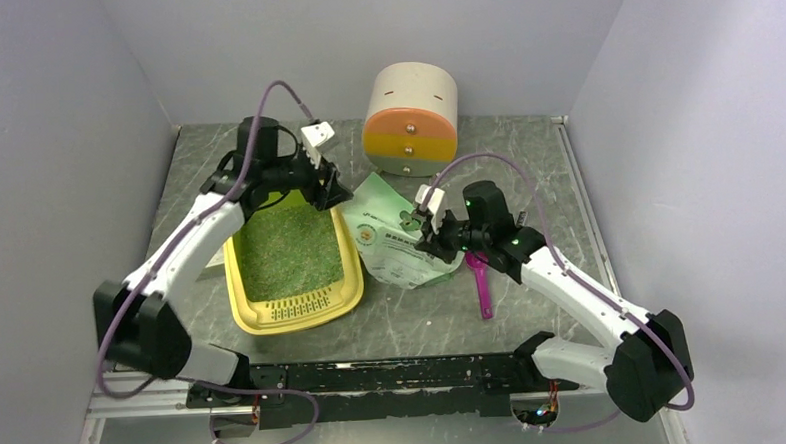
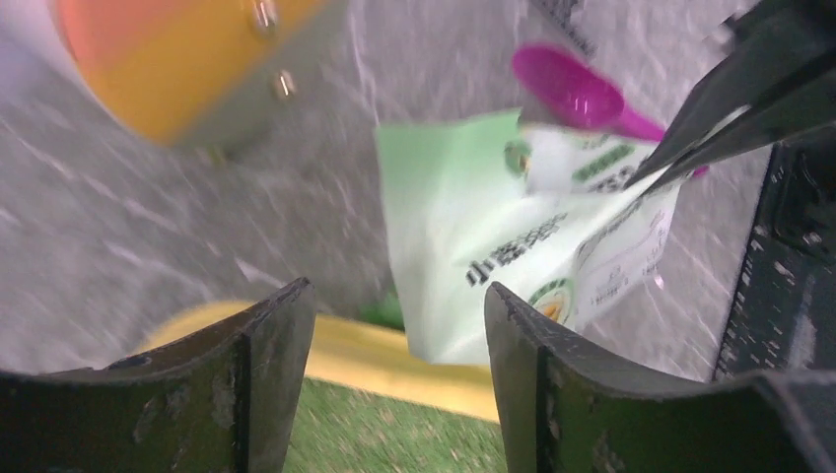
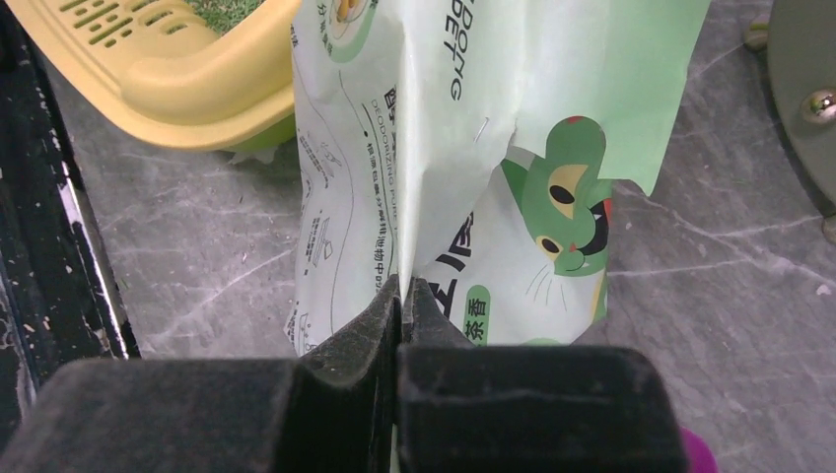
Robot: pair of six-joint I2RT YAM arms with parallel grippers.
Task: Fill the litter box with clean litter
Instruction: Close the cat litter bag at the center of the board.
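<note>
Nearest the viewpoint, a black mounting rail (image 1: 396, 374) spans the near edge of the grey marbled table (image 1: 423, 321) and carries both arm bases. Left of centre lies the litter box (image 1: 298, 311), a shallow yellow tray with its slotted grille at the near end. The clean litter (image 1: 285, 249), fine greenish-grey granules, covers its floor from the grille to the far wall. Just right of the tray stands a pale green and white printed bag (image 1: 395, 247); whether it touches the rim cannot be told. The right gripper (image 3: 402, 291) has its fingers pressed together on a vertical fold of this bag, pinching the film between them. The left gripper (image 2: 394, 296) hangs above the far right corner of the tray with its fingers (image 2: 266, 365) spread and nothing between them. The bag's print shows a green cartoon cat face, dark Chinese characters and a line of small capitals in which the word "DEODORIZING" can be read; the remaining print is too small or cut off. A magenta scoop (image 1: 482, 283) lies on the table right of the bag, under the right arm. At the far centre stands a round drawer cabinet (image 1: 412, 121) with beige, orange, yellow and grey-green bands, its small knobs facing the arms.
</note>
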